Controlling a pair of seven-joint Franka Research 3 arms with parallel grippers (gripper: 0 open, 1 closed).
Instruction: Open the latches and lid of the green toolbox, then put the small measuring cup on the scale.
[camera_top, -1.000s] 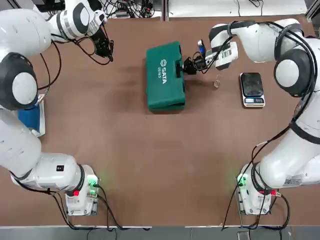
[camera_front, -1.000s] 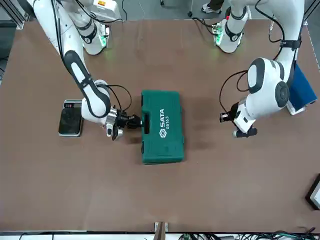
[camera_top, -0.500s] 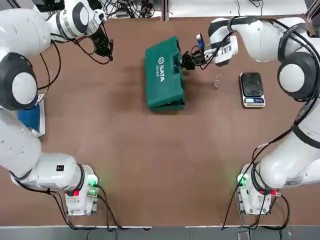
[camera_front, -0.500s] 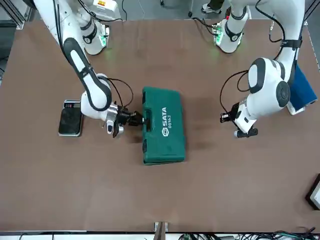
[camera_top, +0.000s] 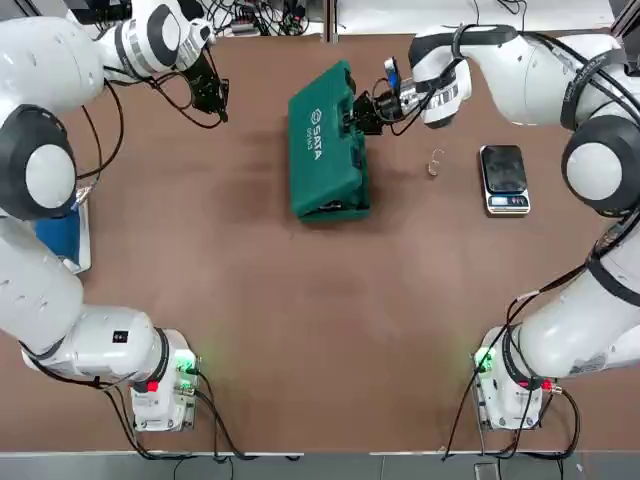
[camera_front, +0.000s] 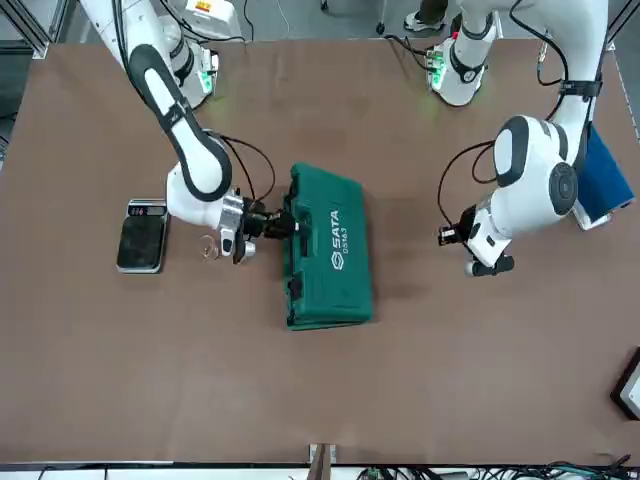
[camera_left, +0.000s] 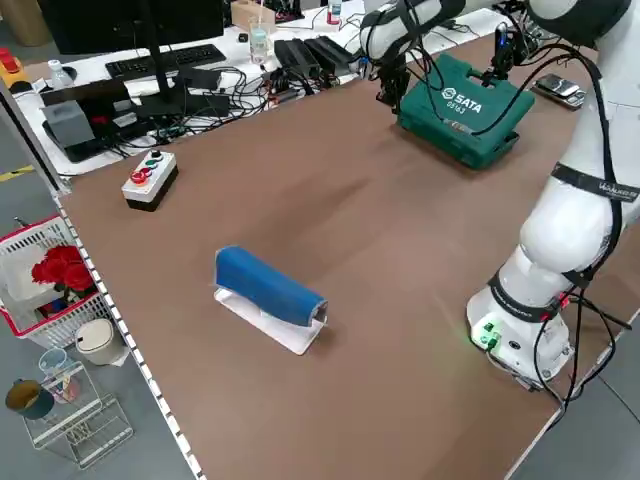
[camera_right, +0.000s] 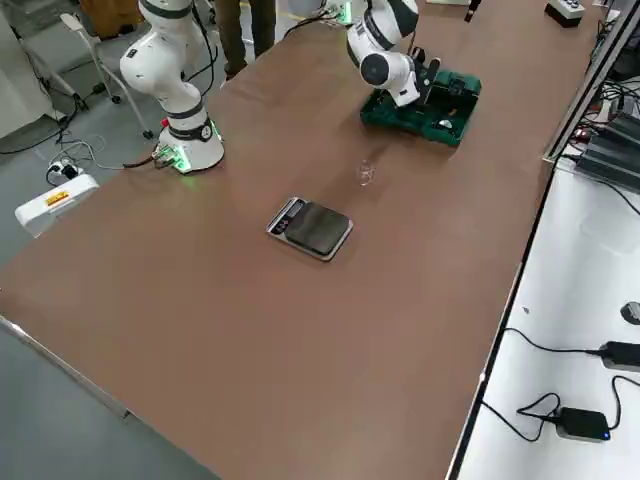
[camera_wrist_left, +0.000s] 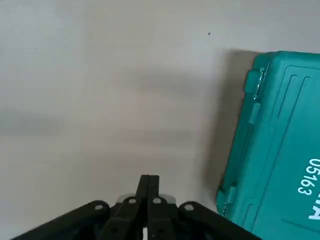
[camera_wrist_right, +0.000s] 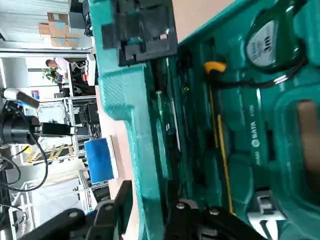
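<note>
**Lid half-raised, jaws opening**

On the desk (camera_top: 300, 330): toolbox (camera_top: 328, 195) mid-far, lid (camera_top: 318, 135) tilted up along its handle edge, hinge side down. Right gripper (camera_top: 362, 112) at that raised edge, jaws partly open and opening around the lid rim by the handle. Inside, in the right wrist view, a yellow-handled tool (camera_wrist_right: 220, 120) and moulded slots.

Likely risks: slipping off the rim and the lid dropping shut; dragging or tipping the whole case if lifted off the hinge arc.

Left gripper (camera_top: 212, 97) idle near the far left, jaws pressed together, holding nothing.

Scale (camera_top: 503, 178) right of the case, well apart. Cup (camera_top: 435, 162) between case and scale, close under the right arm; easily knocked by a sweeping elbow or cable.
</note>
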